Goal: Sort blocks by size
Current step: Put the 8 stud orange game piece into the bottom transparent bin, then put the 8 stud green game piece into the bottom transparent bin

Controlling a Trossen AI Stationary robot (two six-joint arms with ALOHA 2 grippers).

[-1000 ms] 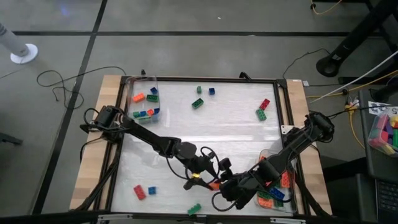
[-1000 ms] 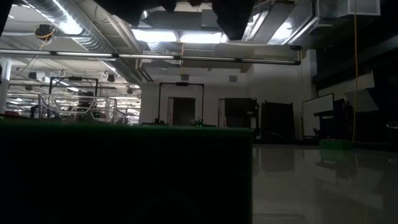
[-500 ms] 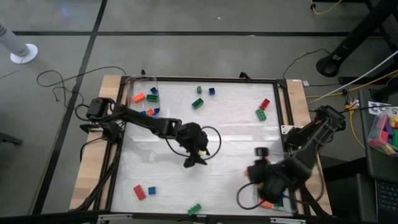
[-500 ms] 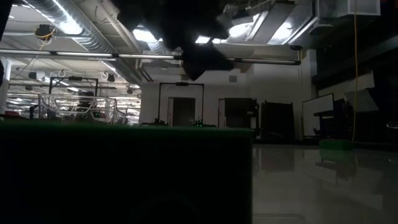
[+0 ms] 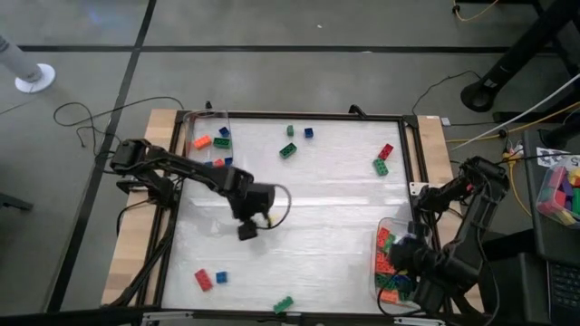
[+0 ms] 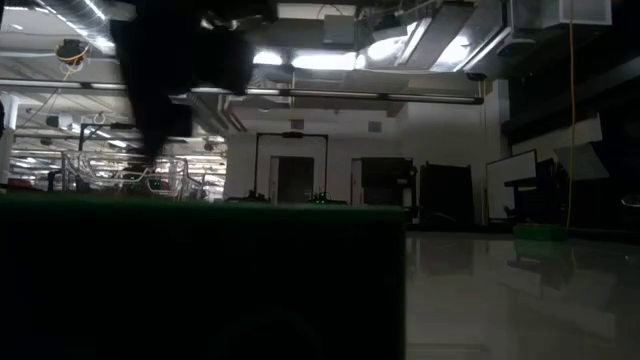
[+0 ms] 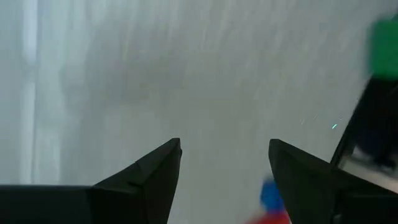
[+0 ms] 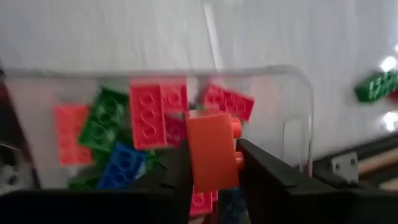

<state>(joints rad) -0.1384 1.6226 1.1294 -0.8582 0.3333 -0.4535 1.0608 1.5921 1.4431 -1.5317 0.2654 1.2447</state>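
Studded toy blocks lie scattered on the white table: green (image 5: 288, 149), blue (image 5: 308, 132), red (image 5: 386, 151), and a red (image 5: 203, 279) and a blue one (image 5: 221, 277) near the front left. My left gripper (image 5: 246, 231) hangs open over bare table left of centre, with nothing between its fingers (image 7: 224, 168). My right gripper (image 8: 211, 162) is shut on an orange block (image 8: 211, 146). It is above the clear bin (image 5: 385, 231) at the near right, which holds red, green, blue and orange blocks. My right gripper pinches the orange block between its two fingers, one on each opposite side (image 8: 194, 168). The fingers come from above, pointing steeply down. The block is lifted clear above the blocks in the bin, with its studs (image 8: 235, 127) turned sideways toward one finger.
A second clear bin (image 5: 227, 119) at the far left corner holds orange, green and blue blocks. A dark frame (image 5: 299, 116) rims the table. One green block (image 5: 284, 304) lies at the near edge. Cables run along both sides.
My two grippers stood close together near the table's front middle and have parted. The right one has swung toward the right edge with the orange block, rolling its wrist, and is now over the near-right bin. The left one has drawn back toward the left and far side, tipping downward.
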